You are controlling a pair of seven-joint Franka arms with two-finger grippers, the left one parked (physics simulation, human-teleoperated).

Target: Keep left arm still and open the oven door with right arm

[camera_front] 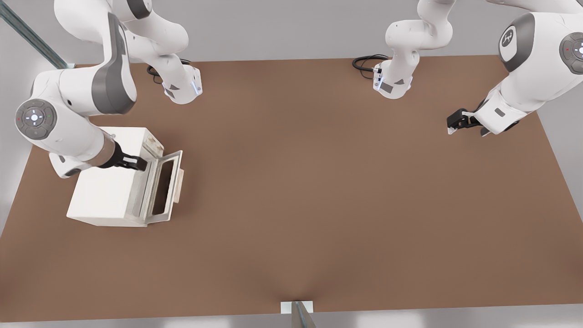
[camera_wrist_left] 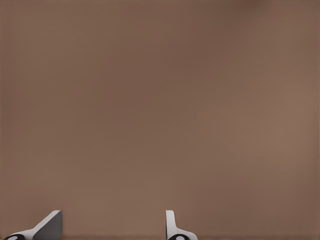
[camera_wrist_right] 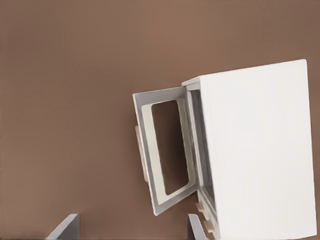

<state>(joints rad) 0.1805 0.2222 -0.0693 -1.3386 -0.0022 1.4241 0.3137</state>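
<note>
The small cream-white oven (camera_front: 102, 196) stands on the brown table at the front view's left. Its oven door (camera_front: 165, 187) hangs partly open, swung out from the front face, with the dark window and the pale tan bar handle (camera_front: 179, 186) facing the front view's right. The right arm reaches in from the left, and its gripper (camera_front: 139, 163) hovers over the oven's top near the door's upper edge. In the right wrist view the oven door (camera_wrist_right: 162, 155) stands ajar beside the oven's body (camera_wrist_right: 260, 150). The gripper (camera_wrist_right: 131, 229) is open, with nothing between its fingers.
The table (camera_front: 319, 182) spreads wide to the front view's right of the oven. Both arm bases (camera_front: 391, 84) stand at the far edge, with black cables (camera_front: 364, 61) beside them. The parked arm's gripper (camera_front: 459, 121) hangs at the far right. A small bracket (camera_front: 297, 308) sits at the near edge.
</note>
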